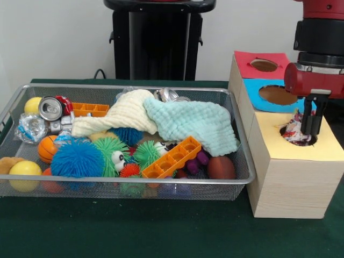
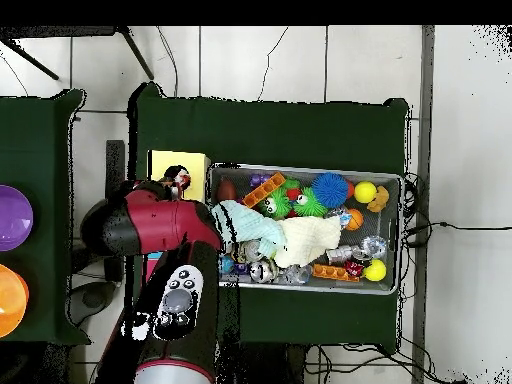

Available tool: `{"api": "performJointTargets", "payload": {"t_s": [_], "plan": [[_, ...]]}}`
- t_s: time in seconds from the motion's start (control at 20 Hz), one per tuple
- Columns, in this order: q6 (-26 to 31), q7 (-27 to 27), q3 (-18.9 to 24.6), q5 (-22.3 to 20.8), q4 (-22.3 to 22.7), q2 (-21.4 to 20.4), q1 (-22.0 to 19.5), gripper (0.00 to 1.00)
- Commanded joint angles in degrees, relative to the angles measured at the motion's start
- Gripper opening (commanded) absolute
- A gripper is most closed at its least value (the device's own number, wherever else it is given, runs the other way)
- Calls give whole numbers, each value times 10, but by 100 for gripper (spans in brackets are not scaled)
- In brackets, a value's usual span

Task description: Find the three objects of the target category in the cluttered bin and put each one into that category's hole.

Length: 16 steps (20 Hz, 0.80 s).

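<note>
The gripper (image 1: pixel 312 121) hangs over the yellow-topped section of the wooden box (image 1: pixel 293 183), its dark fingers (image 1: pixel 307 119) close together and reaching down into the round hole there, right against a crumpled shiny wrapper (image 1: pixel 293 133) that sits in the opening; whether the fingers actually pinch the wrapper cannot be told, since the tips are hidden behind it. Behind the yellow section lie a blue-topped hole (image 1: pixel 277 95) and a red-topped hole (image 1: pixel 264 65), both apart from the arm's tip. Just beside the box stands the wire bin (image 1: pixel 123 188), packed full. A pale green cloth (image 1: pixel 196 122) and a cream cloth (image 1: pixel 122 114) drape over the middle, touching each other. At the far left corner a crushed can (image 1: pixel 51 108) lies beside a yellow ball (image 1: pixel 32 105), with a crinkled silver wrapper (image 1: pixel 30 129) just in front. Nearer the front rest a blue spiky ball (image 1: pixel 77 159), a green spiky toy (image 1: pixel 110 153), an orange tray (image 1: pixel 172 157), a small basketball (image 1: pixel 47 148) and a brown football (image 1: pixel 221 167). In the overhead view the red arm (image 2: pixel 150 222) covers most of the box (image 2: pixel 178 163).
</note>
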Motion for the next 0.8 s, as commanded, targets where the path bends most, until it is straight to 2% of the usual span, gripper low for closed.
{"api": "performJointTargets", "payload": {"t_s": [0.05, 0.25, 0.8], "plan": [[101, 88, 14, -1, 79, 68, -9, 0], [76, 85, 29, 1, 76, 81, -20, 0], [35, 74, 24, -16, 74, 108, -21, 0]]}}
